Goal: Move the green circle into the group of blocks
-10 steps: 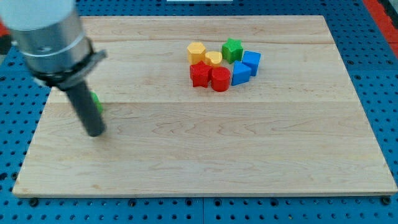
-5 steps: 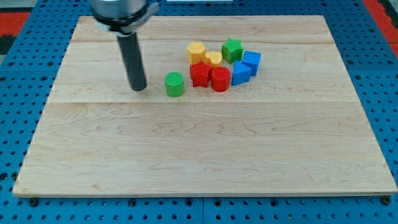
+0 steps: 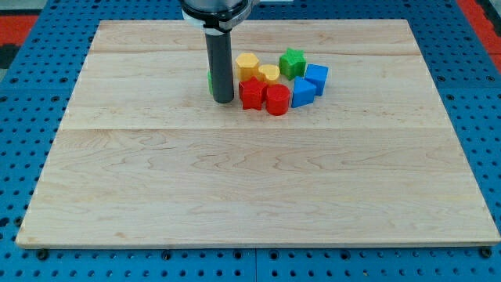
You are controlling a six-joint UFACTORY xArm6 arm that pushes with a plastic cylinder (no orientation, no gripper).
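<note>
My tip (image 3: pixel 223 99) is standing just left of the red block (image 3: pixel 251 94), hiding most of the green circle (image 3: pixel 210 77) behind it; no gripper is showing.

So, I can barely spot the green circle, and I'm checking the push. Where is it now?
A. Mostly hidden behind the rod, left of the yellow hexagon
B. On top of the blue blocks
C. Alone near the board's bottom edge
A: only a green sliver of the green circle shows beside the rod above my tip, left of the yellow hexagon.

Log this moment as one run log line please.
tip: left of red blocks | green circle: mostly hidden behind rod | group: clustered
</note>
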